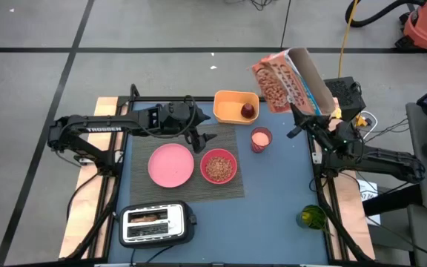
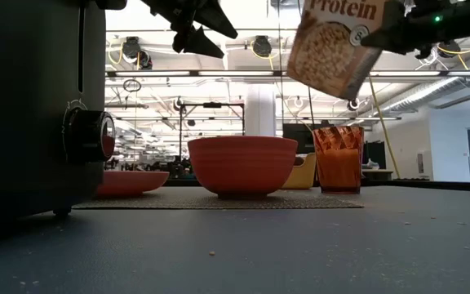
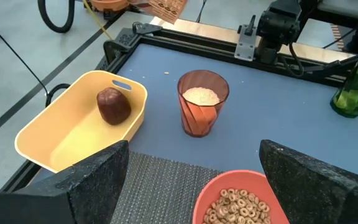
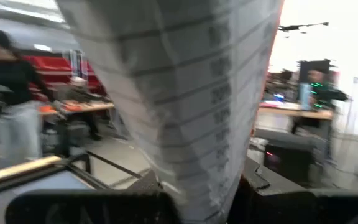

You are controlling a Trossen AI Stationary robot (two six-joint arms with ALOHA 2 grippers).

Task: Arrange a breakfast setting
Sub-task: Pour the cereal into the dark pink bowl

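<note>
one pink bowl (image 1: 219,166), one pink plate (image 1: 171,165), right gripper (image 1: 300,119) clamping one cereal box (image 1: 288,78), left gripper (image 1: 201,139) wide open, empty

Toaster (image 1: 156,224), black and silver, at the near edge of the tabletop (image 1: 280,200), left of centre; brown contents show in its slots. In the low view it fills the left side, dial facing the camera.

Yellow tray (image 1: 232,104) at the far edge, roughly centre.

Orange-red tumbler (image 1: 261,139) just right of the tray, upright, white contents inside.

Cereal box (image 1: 289,80), tilted in the air above the far right corner, printed face showing cereal pieces; "Protein" legible in the low view.

Green glass (image 1: 311,217) near the right edge, toward the near corner.

Person, blurred, in the room beyond (image 4: 8,99).
</note>
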